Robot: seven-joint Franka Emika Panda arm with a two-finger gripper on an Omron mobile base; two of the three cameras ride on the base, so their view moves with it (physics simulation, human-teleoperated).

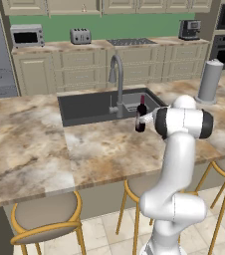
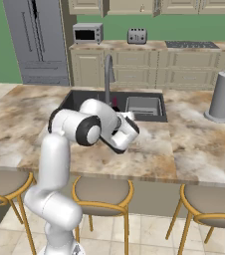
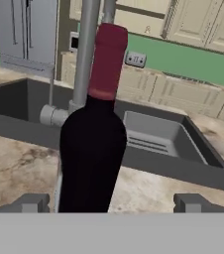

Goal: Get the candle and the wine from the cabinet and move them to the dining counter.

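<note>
glossy white rounded arm (image 1: pixel 176 164) segments, dark joint caps, small grey fingers (image 3: pixel 32 203)

The white jointed robot arm (image 2: pixel 79 130) bends over the beige-brown marbled dining counter (image 2: pixel 194 144) beside the dark rectangular sink (image 2: pixel 84 102).

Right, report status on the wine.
Gripper open. Wine bottle upright on the dining counter, between the fingers, by the sink. Tap just behind.
</note>
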